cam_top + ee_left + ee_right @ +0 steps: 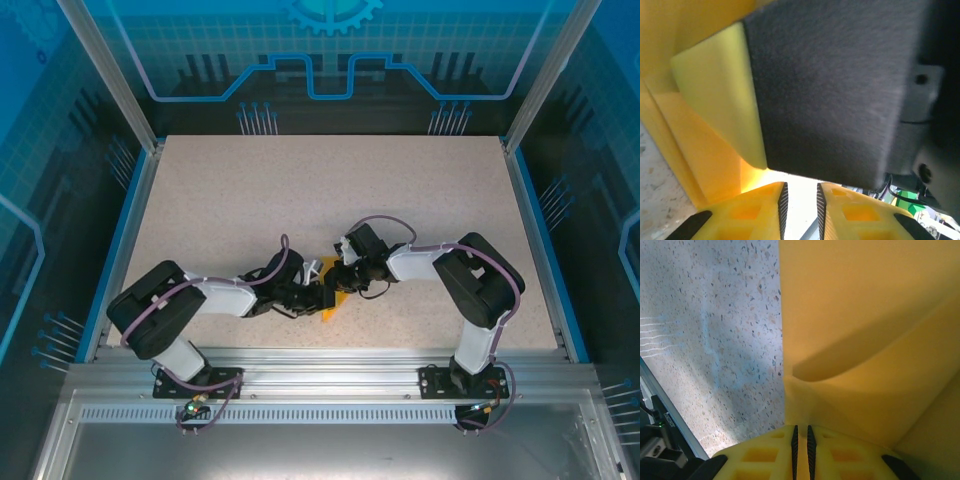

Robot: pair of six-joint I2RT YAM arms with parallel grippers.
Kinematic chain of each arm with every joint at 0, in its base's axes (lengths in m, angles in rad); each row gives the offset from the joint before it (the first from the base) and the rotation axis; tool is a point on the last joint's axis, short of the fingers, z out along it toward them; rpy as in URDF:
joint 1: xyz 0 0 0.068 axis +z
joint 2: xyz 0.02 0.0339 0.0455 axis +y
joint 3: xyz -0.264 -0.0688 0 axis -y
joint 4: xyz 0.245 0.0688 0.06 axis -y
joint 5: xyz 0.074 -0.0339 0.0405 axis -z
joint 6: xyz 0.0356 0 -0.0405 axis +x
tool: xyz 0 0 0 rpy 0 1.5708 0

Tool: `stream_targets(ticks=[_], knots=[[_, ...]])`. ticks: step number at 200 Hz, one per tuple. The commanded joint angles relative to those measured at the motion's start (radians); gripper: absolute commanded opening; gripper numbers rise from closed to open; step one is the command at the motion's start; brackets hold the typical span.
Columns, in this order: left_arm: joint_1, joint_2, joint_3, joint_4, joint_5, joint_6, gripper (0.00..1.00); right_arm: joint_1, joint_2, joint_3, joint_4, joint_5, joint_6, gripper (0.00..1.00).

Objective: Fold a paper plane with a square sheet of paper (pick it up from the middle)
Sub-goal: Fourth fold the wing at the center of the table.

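**Item: square sheet of paper** (865, 330). Orange-yellow and partly folded, with one flap raised and a crease running down toward the jaws. Position: resting on the table (250, 200), just beyond the midpoint of the near rail (320, 358), between the two arms.

**Handling (judged):** very light, thin and limp. It will sag or curl wherever it is not supported, and it tears or takes a stray crease if pulled hard. The smooth surface may slip out of a weak pinch. The best hold is on a folded edge or the centre crease, where the doubled layers are stiffer, rather than on a loose corner.

**Right gripper** (801, 440). Beyond the rail, on the side of its right half. The pads are slightly parted over the sheet at the foot of the crease.

**Left gripper** (800, 202). Beyond the rail, on the side of its left half. The jaws are narrowly parted, with paper close beside them. No paper lies between the pads.

**Dark grey matte surface** (840, 90). Directly in front of the left wrist camera, overlapping the sheet. What it is remains uncertain.
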Motion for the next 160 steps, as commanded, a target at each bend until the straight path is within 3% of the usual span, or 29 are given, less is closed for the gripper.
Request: stream_targets(ticks=[1,59,94,126,160], knots=[[-0.008,0.043,0.019,0.004,-0.01,0.02,0.25,-0.017,0.04,-0.03,-0.087,0.036,0.002,0.16],[-0.04,0.094,-0.081,0.048,-0.045,-0.012,0.2,-0.023,0.023,-0.006,-0.094,0.011,-0.002,0.17],[-0.053,0.091,-0.165,0.081,-0.083,-0.043,0.18,-0.048,-0.076,0.023,-0.143,0.017,-0.022,0.2],[-0.06,0.09,-0.161,0.059,-0.097,-0.035,0.17,-0.102,-0.186,-0.008,-0.158,0.042,-0.029,0.21],[-0.066,0.099,-0.143,0.053,-0.106,-0.035,0.16,-0.079,-0.185,-0.036,-0.123,0.0,-0.025,0.16]])
